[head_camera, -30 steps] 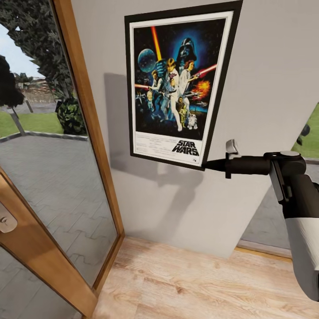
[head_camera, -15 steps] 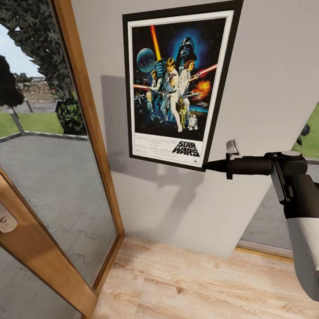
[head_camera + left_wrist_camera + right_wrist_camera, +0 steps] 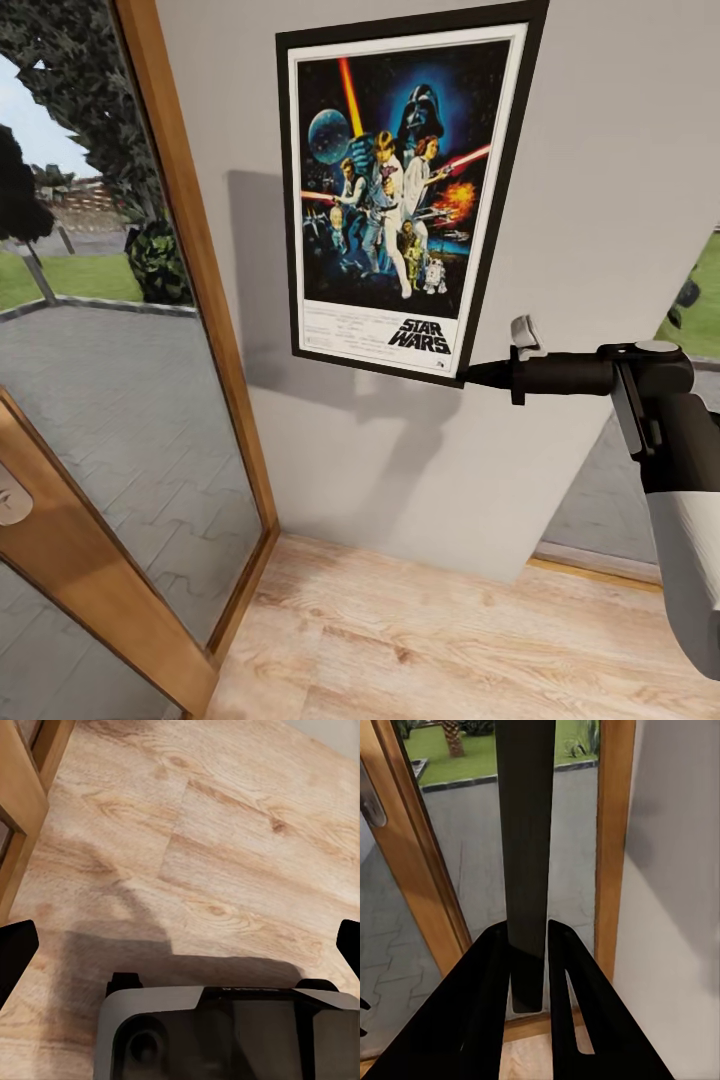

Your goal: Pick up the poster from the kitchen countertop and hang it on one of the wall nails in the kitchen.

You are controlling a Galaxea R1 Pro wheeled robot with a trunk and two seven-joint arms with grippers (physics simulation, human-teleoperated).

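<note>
Two jaws of the right gripper (image 3: pixel 470 375) are clamped on the poster (image 3: pixel 400 195) at its lower corner, against the grey wall (image 3: pixel 600 200); left gripper (image 3: pixel 180 945) jaws sit wide apart over the wooden floor (image 3: pixel 225 847).

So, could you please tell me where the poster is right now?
In the head view the poster is up against the grey wall, right of the wooden door frame, its lower right corner clamped by the right gripper.

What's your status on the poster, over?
Right pincer clamped on poster frame's lower corner. Poster up against grey wall. Left pincer open over wood floor. Nothing in the way.
</note>
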